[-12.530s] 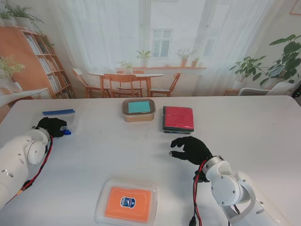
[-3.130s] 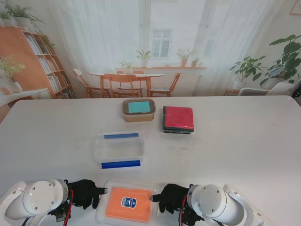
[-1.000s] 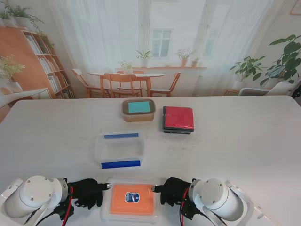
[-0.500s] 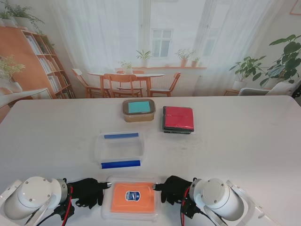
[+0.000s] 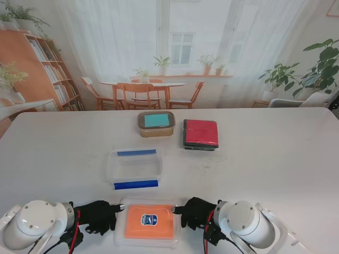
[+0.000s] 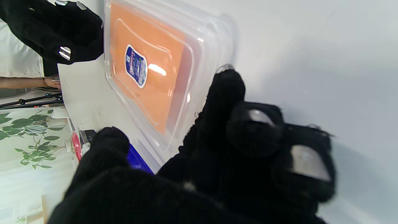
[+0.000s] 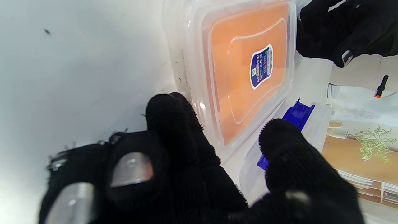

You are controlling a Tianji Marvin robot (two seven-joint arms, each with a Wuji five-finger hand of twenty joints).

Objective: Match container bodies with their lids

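Note:
A clear-rimmed orange lid with a blue sticker lies near the table's front edge. My left hand presses its left edge and my right hand its right edge, so the lid is clamped between them. In the left wrist view a fingertip touches the lid. The right wrist view shows a fingertip against the lid's rim. Just beyond the lid stands an open clear container with two blue clips.
Farther from me stand a brown container with a teal lid and a dark container with a red lid, both closed. White table stretches to the right and left of the containers.
Over the last few seconds the orange lid has straightened and shifted slightly between both hands. Earlier, the clear container came from the far left to the middle.

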